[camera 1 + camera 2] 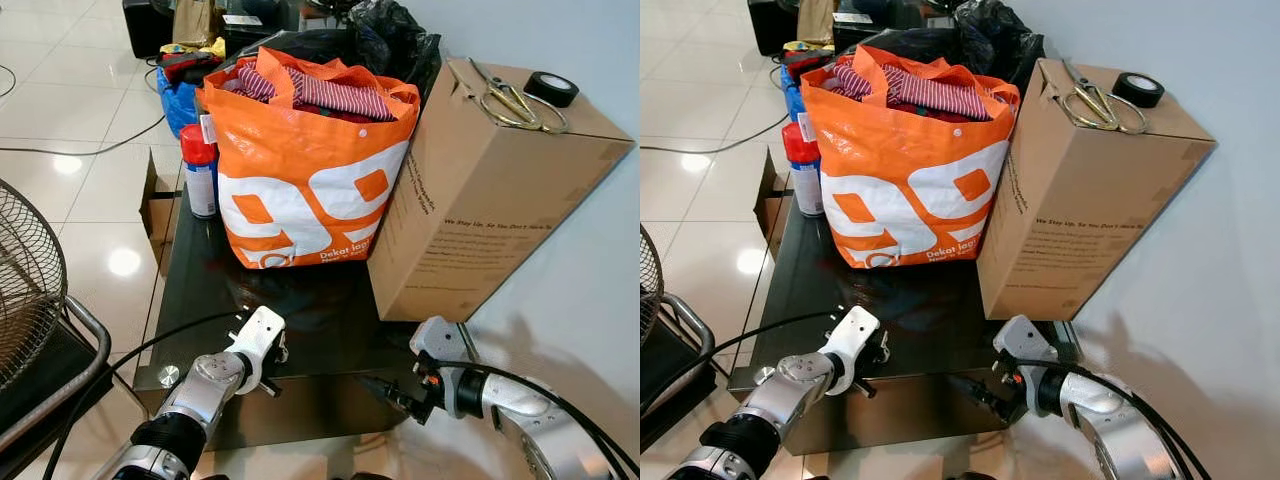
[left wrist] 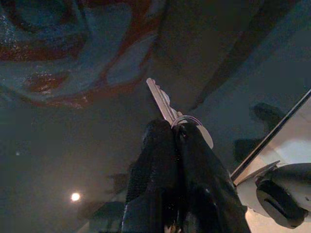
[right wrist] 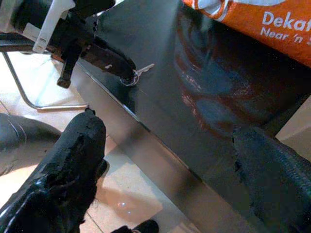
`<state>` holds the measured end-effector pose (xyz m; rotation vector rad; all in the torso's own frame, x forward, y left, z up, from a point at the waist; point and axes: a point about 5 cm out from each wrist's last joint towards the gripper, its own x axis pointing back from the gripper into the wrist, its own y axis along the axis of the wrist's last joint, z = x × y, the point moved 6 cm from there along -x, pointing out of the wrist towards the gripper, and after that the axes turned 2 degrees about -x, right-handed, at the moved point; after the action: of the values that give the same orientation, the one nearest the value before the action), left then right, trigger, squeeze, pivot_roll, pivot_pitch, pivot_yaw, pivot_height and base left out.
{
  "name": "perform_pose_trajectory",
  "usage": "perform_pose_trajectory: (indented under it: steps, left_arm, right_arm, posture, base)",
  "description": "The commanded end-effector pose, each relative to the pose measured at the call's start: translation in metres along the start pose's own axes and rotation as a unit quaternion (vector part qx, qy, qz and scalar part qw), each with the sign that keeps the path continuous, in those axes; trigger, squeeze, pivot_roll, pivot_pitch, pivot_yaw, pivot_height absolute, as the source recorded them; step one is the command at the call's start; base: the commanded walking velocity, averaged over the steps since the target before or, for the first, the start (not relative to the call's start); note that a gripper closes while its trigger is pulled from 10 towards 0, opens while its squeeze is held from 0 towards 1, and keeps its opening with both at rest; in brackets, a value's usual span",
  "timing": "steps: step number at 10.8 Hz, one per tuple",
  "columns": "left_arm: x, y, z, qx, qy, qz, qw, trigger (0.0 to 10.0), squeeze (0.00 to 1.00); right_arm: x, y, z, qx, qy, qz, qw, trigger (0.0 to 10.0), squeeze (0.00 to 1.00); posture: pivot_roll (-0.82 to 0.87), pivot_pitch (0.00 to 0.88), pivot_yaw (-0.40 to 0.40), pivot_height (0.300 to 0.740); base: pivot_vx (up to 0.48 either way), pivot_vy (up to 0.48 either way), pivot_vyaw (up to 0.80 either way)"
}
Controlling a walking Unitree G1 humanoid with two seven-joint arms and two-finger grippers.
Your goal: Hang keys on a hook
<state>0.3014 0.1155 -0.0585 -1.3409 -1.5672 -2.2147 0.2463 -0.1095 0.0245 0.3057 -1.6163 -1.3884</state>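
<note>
1. Keys (image 2: 167, 104): small silver key on a split ring, pinched at the ring end between the pressed-together black fingers (image 2: 160, 165) of the left gripper (image 2: 173, 127), blade pointing out over the dark glossy tabletop (image 1: 330, 330), near its front edge.
2. Handling, as a judgement: light, rigid metal, smooth and slippery; likely to swivel or slide in the pinch. Best hold at the bow or ring, leaving the ring's loop free to slip over a hook.
3. Right gripper (image 3: 165, 160): fingers spread wide, holding nothing, hovering just off the table's front edge, aimed toward the left gripper and key.
4. Surface: low black table, mirror-like, reflecting an orange shopping bag (image 1: 310, 170) stuffed with striped cloth. Beside the bag, a tall cardboard box (image 1: 490, 190) with scissors (image 1: 515, 100) and a roll of black tape (image 1: 551, 88) on top; a red-capped spray can (image 1: 201, 172) on the other side.
5. Room: pale glossy floor tiles, white wall on the right, wire fan guard (image 1: 30, 280) at far left.
</note>
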Motion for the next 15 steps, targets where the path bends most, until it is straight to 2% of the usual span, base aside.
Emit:
perform_pose_trajectory:
  steps: [1,4,6,8,10,12,13,14,15]
  left_arm:
    - [-0.002,0.001,-0.002,-0.002,-0.005,0.004,1.0,0.0,0.0]
    - [0.002,0.004,0.01,0.0,0.015,-0.009,1.0,0.0,0.0]
    - [0.018,0.02,0.031,0.015,0.038,-0.074,0.996,0.0,0.0]
    - [0.044,0.033,0.054,0.003,0.051,-0.131,0.99,0.0,0.0]
    - [0.066,0.047,0.067,-0.012,0.042,-0.171,0.984,0.0,0.0]
    - [0.078,0.061,0.072,-0.037,0.025,-0.187,0.981,0.0,0.0]
    - [0.082,0.069,0.072,-0.05,0.018,-0.194,0.98,0.0,0.0]
    - [0.084,0.072,0.078,-0.076,0.039,-0.177,0.98,0.0,0.0]
    - [0.088,0.081,0.102,-0.087,0.131,-0.16,0.974,0.0,0.0]
  right_arm:
    - [0.002,0.001,-0.005,0.004,-0.003,-0.001,1.0,10.0,0.0]
    - [-0.002,0.006,-0.013,0.007,-0.023,-0.018,1.0,10.0,0.0]
    - [-0.003,0.011,-0.023,-0.007,-0.055,-0.04,0.998,10.0,0.0]
    - [-0.006,0.017,-0.033,-0.032,-0.088,-0.067,0.993,10.0,0.0]
    - [-0.013,0.024,-0.037,-0.04,-0.094,-0.084,0.991,10.0,0.0]
    - [-0.019,0.035,-0.042,-0.043,-0.101,-0.103,0.989,10.0,0.0]
    - [-0.018,0.042,-0.047,-0.065,-0.111,-0.121,0.984,10.0,0.0]
    - [-0.016,0.047,-0.049,-0.09,-0.113,-0.135,0.98,10.0,0.0]
    - [-0.013,0.048,-0.049,-0.104,-0.109,-0.145,0.978,10.0,0.0]
  posture:
    - [-0.13,0.0,-0.133,0.74]
    - [-0.12,0.0,-0.124,0.74]
    - [-0.11,0.0,-0.115,0.74]
    - [-0.09,0.0,-0.111,0.74]
    - [-0.07,0.0,-0.111,0.74]
    - [-0.06,0.0,-0.097,0.74]
    - [-0.06,0.0,-0.095,0.74]
    - [-0.06,0.0,-0.094,0.74]
    - [-0.06,0.0,-0.093,0.74]
  base:
    - [0.0,0.0,0.0]
    - [0.0,0.0,0.0]
    - [0.0,0.0,0.0]
    - [0.0,0.0,0.0]
    - [0.0,0.0,0.0]
    - [0.0,0.0,0.0]
    - [0.0,0.0,0.0]
    - [0.0,0.0,0.0]
    - [0.0,0.0,0.0]
